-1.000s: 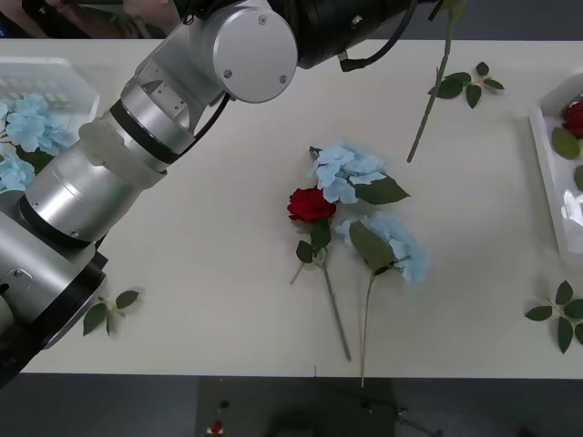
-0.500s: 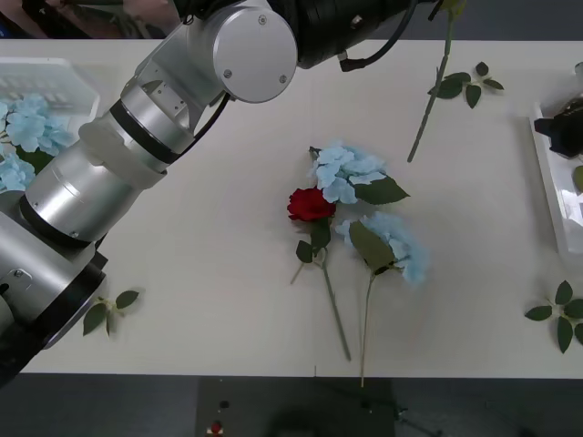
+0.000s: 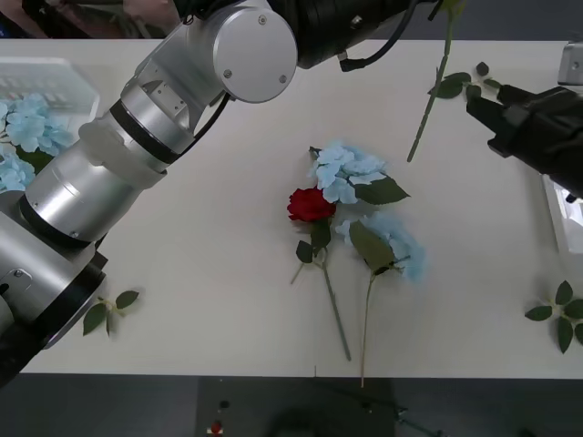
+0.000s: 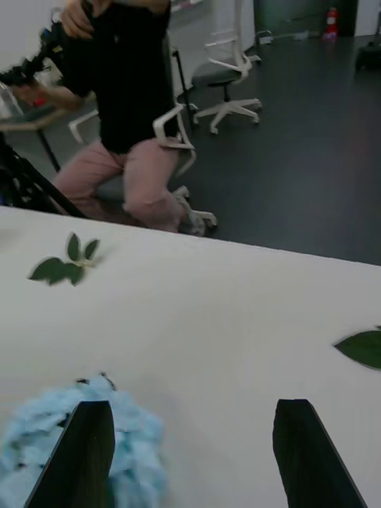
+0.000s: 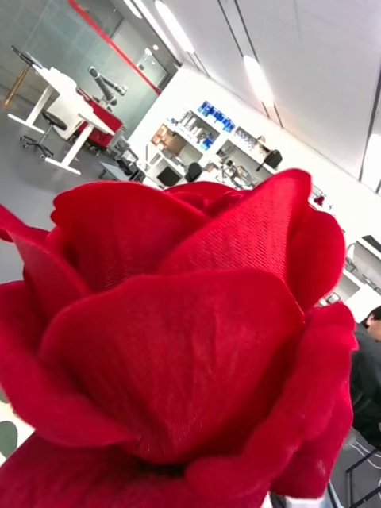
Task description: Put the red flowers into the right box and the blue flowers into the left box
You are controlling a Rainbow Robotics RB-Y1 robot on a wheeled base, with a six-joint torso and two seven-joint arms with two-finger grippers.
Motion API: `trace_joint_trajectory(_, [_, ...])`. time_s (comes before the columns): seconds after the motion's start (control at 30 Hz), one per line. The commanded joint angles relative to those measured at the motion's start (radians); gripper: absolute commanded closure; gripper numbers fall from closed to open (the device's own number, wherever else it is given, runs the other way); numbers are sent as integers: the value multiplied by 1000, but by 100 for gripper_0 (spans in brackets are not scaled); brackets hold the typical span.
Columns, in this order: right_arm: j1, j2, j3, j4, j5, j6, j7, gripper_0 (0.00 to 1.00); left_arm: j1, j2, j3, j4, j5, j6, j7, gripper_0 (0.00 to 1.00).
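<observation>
tabletop [image 3: 228, 300] centre: one red rose [image 3: 311, 205], two blue flowers [image 3: 349, 172] | right gripper [image 4: 190, 452] open, upper right | left gripper: cannot tell; its wrist view shows a rose bloom [image 5: 182, 341] close up

I saw even, bright light from above on the table [image 3: 228, 273], with only soft shadows. The right gripper [image 4: 190, 448] fingers were out of focus, and the red rose [image 5: 182, 333] was sharp.

one red rose [image 3: 311, 204] lies left of two blue hydrangeas [image 3: 346, 172] mid-table
</observation>
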Motion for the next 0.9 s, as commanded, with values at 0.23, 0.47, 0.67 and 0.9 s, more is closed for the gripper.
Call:
trace_joint_trajectory(0.23, [-18, 32, -118, -153, 35, 23, -136, 42, -29, 19, 1, -19, 3, -14, -23, 100])
trace_joint_trajectory(0.47, [-19, 110, -184, -195, 54, 170, -130, 41, -29, 19, 1, -19, 3, -14, -23, 100])
trace_joint_trajectory(0.67, [-19, 127, -234, -173, 50, 264, -139, 42, -29, 19, 1, -19, 3, -14, -23, 100])
trace_joint_trajectory(0.9, [5, -10, -253, -124, 45, 259, -150, 41, -29, 19, 1, -19, 3, -14, -23, 100])
